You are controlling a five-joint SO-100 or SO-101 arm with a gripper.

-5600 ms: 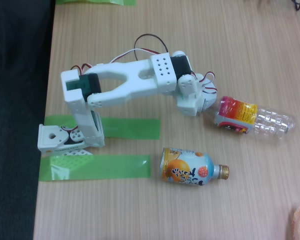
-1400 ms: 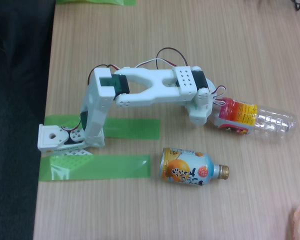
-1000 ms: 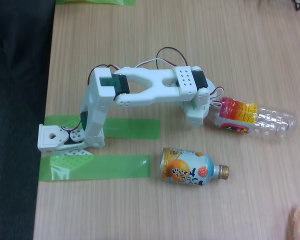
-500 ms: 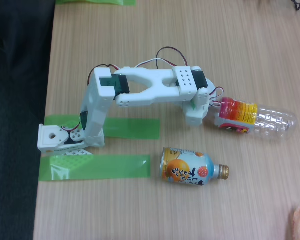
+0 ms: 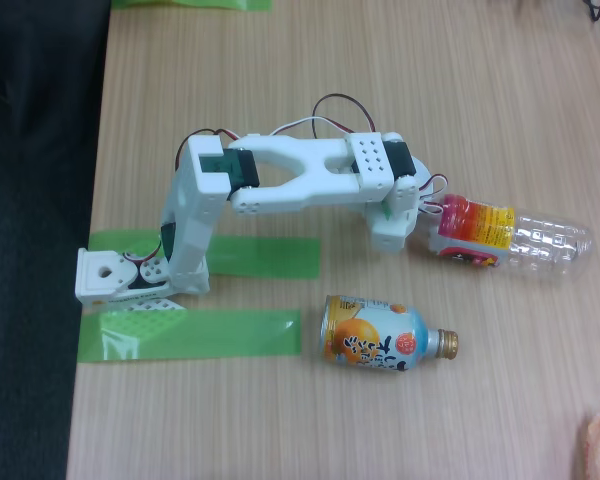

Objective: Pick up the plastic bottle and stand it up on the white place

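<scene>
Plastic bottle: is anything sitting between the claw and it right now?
Nothing visible does. In the fixed view the claw is right at the labelled end of the plastic bottle, which lies on its side. The orange fruit bottle lies nearer the camera, off that line. Whether the claw is touching the bottle is hidden by the wrist.

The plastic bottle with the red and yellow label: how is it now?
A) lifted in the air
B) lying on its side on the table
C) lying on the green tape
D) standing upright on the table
B: the plastic bottle lies on its side on the wooden table, right of the arm.
</scene>
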